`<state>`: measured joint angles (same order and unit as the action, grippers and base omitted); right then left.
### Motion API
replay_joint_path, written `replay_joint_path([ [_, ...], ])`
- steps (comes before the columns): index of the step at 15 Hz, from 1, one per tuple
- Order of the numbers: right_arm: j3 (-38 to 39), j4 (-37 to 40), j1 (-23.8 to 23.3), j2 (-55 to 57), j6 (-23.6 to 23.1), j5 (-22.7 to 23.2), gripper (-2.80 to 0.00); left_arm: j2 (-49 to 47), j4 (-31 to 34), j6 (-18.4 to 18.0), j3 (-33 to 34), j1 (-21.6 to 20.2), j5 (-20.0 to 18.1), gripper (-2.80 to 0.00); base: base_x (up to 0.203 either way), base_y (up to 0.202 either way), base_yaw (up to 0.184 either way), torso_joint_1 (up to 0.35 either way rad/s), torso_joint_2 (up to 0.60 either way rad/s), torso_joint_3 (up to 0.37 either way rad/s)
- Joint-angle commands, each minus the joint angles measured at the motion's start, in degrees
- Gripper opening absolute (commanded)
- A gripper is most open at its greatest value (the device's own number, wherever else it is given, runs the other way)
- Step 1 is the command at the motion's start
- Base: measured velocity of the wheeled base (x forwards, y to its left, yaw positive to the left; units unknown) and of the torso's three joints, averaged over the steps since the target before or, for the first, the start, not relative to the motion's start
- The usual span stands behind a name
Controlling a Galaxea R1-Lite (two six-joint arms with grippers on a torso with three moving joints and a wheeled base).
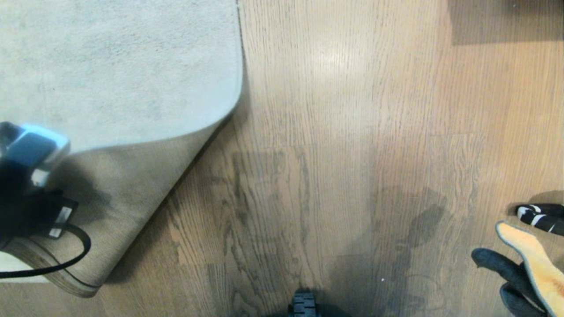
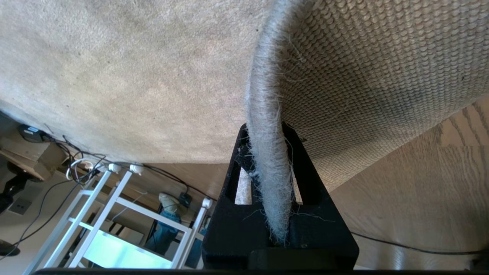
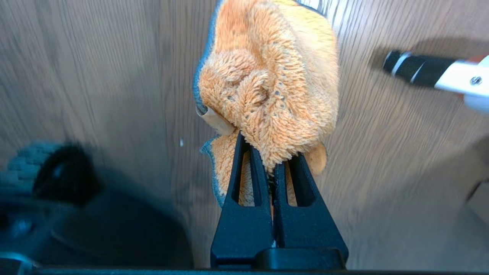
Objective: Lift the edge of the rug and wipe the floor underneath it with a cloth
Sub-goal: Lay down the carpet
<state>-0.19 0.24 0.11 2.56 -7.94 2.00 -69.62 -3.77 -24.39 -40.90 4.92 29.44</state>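
The pale grey-beige rug lies at the upper left. Its corner is raised off the floor, so the woven tan backing shows. My left arm is at the left border. In the left wrist view my left gripper is shut on the fuzzy rug edge, with the backing beside it. My right gripper is shut on the mustard-orange cloth, which hangs bunched well above the wood floor. That cloth shows at the lower right of the head view.
A black-and-white handle lies on the floor just beyond the cloth, also seen as the handle in the right wrist view. A white metal rack, cables and a person's jeans leg stand past the rug. My base is at the bottom centre.
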Motion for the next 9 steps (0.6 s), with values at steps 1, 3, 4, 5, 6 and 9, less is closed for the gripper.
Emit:
replay_joint_path([
  [1,0.2,-0.1,-0.1,-2.6,0.0,0.0,-2.8,0.1,-0.1,-0.1,0.0,0.0,0.2,-2.8,0.0,0.0,0.0,0.0,0.0,0.0],
  [3,0.2,-0.1,-0.1,-2.6,0.1,0.0,-2.8,0.1,-0.1,0.0,0.1,0.0,0.1,-2.8,0.0,0.0,0.0,0.0,0.0,0.0],
  [4,0.2,-0.1,-0.1,-2.6,0.1,0.0,-2.8,0.2,-0.1,0.0,0.2,0.0,0.1,-2.8,0.0,0.0,0.0,0.0,0.0,0.0],
  [5,0.2,-0.1,-0.1,-2.6,0.2,0.0,-2.8,0.3,-0.1,0.0,0.2,0.0,0.1,-2.8,0.0,0.0,0.0,0.0,0.0,0.0],
  [6,0.2,-0.1,-0.1,-2.6,0.3,0.0,-2.8,0.3,-0.1,0.0,0.3,0.1,0.1,-2.8,0.0,0.0,0.0,0.0,0.0,0.0],
  [9,0.2,-0.1,-0.1,-2.6,0.3,0.0,-2.8,0.6,0.0,0.1,0.4,2.1,0.2,-2.8,0.0,0.0,0.0,0.0,0.0,0.0],
])
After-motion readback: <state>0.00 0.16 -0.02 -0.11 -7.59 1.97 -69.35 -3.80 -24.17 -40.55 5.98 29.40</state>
